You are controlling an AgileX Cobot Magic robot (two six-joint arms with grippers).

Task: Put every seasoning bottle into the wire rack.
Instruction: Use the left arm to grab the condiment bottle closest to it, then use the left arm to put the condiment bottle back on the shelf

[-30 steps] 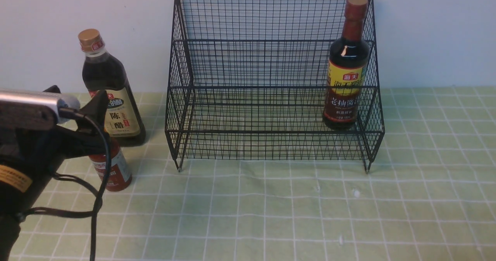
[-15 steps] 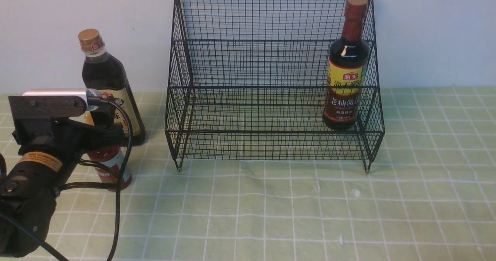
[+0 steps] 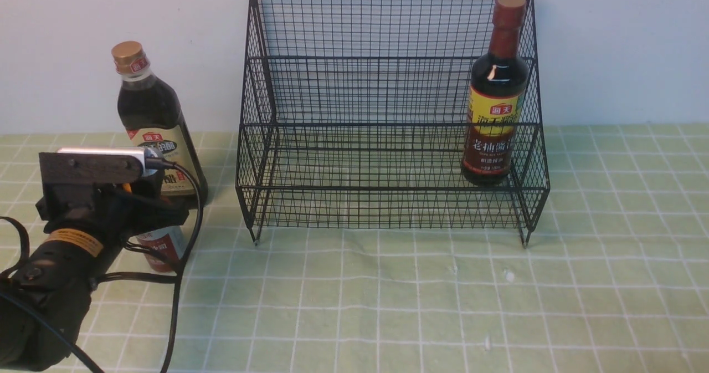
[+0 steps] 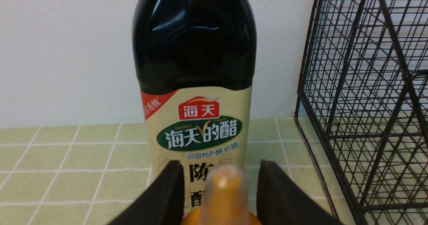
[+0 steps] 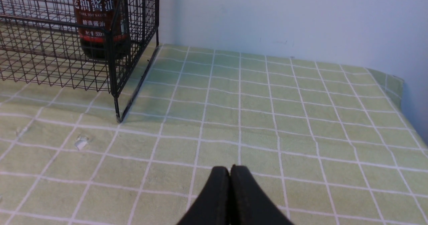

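Note:
The small red bottle with the yellow nozzle cap stands on the cloth left of the wire rack. My left gripper has closed and its jaws grip the bottle's top; in the left wrist view a gap shows on each side of the nozzle. The tall dark bottle with the gold cap and beige label stands just behind it. The tall dark bottle with the brown-red cap stands in the rack's right end. My right gripper is shut and empty above the cloth.
The green checked tablecloth covers the table up to a pale wall. The rack's left side stands close to the gold-cap bottle. The table's right edge shows in the right wrist view.
My left arm has come down and forward over the small red bottle, and its jaws now sit on either side of the top. The bottles and the rack have not moved.

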